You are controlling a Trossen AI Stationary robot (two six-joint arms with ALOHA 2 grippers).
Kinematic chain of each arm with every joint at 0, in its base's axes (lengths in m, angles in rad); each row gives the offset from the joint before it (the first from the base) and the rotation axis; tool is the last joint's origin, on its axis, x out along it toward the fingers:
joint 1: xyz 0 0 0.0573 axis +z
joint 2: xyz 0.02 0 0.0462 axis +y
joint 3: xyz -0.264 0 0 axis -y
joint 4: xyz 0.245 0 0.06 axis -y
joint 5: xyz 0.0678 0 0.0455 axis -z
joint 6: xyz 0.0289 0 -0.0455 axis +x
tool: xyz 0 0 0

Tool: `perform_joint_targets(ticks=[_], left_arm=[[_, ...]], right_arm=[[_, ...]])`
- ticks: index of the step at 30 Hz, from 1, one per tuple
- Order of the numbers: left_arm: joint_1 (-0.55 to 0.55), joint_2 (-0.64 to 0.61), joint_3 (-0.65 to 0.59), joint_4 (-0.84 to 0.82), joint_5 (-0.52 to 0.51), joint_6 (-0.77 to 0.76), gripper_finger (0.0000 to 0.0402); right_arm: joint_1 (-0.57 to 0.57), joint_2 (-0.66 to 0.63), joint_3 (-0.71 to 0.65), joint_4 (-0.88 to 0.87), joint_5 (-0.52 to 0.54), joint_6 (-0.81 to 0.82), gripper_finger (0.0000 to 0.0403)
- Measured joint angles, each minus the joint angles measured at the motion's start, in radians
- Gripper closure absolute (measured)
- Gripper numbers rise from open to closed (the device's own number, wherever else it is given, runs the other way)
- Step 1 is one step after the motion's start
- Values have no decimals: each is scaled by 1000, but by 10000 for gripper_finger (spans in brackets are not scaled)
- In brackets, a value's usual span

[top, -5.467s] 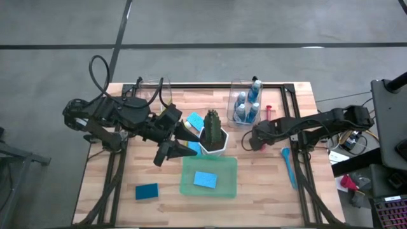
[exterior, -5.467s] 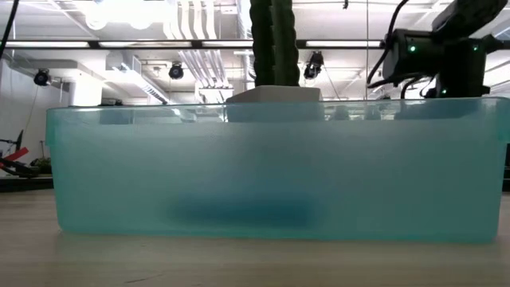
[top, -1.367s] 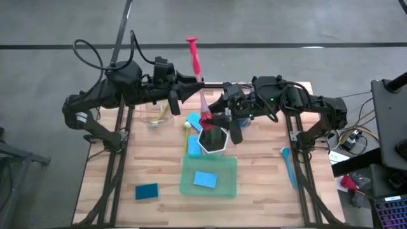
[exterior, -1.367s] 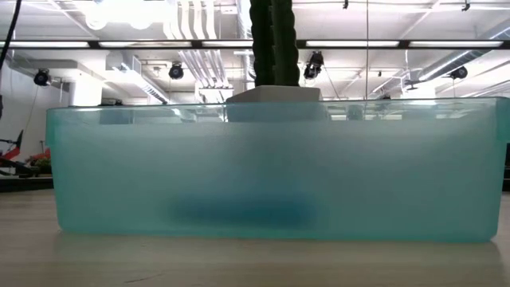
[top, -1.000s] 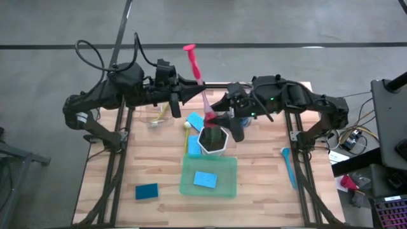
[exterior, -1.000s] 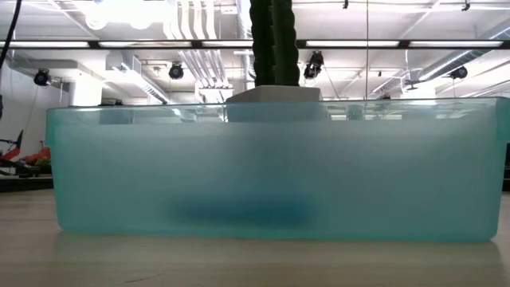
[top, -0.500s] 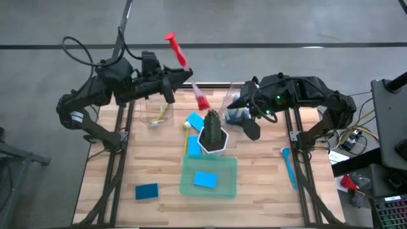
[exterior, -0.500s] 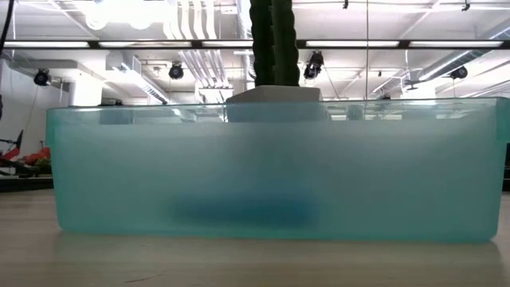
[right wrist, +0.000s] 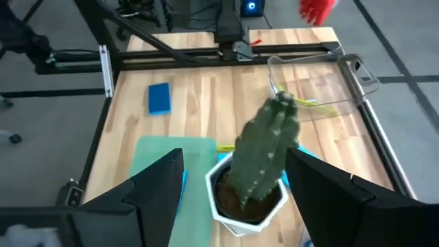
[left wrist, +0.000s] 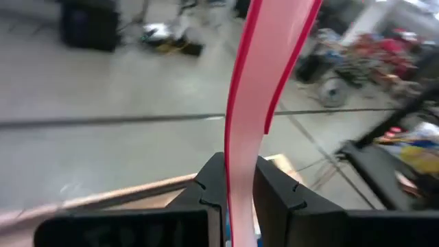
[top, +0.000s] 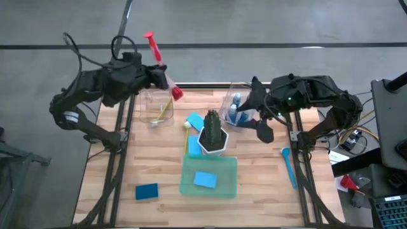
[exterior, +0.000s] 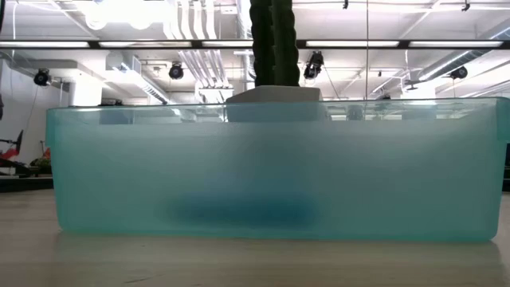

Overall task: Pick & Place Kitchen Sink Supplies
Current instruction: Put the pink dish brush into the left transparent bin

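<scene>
The left tool point(top: 160, 75) clamped a thin long-handled red brush point(top: 163, 63), raised above the wooden bench's point(top: 267, 178) far-left corner; the right tool point(top: 259, 108) hung open beside a clear plastic bin point(top: 236, 89) of blue-liquid bottles point(top: 234, 113). No lettering was legible.

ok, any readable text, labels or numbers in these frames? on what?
None readable.
Bottles of blue liquid in the clear bin: any label too small to read.
Red brush held in the left gripper: no markings visible.
Plant pot, green tray, sponges: plain.
</scene>
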Motion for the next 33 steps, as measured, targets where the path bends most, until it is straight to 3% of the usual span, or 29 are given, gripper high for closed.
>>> perform_joint_targets(ticks=[9, 13, 17, 23, 29, 33], left_arm=[[226, 25, 0, -299, 165, -123, 356], [368, 64, 0, -370, 323, -35, 356], [466, 126, 0, -388, 415, 105, 356], [585, 247, -1, -520, 491, 295, 356], [646, 328, -38, -500, 545, 372, 356], [678, 381, -84, -517, 598, 340, 356]], right_arm=[[0, -28, -2, -24, 2, -21, 160], [-1, -28, -2, -24, 6, -14, 158], [-1, -27, -5, -20, 12, 14, 165], [-1, -26, -12, -17, 34, 52, 171], [-1, -26, -20, -14, 48, 107, 172], [-1, -26, -27, -16, 57, 122, 172]])
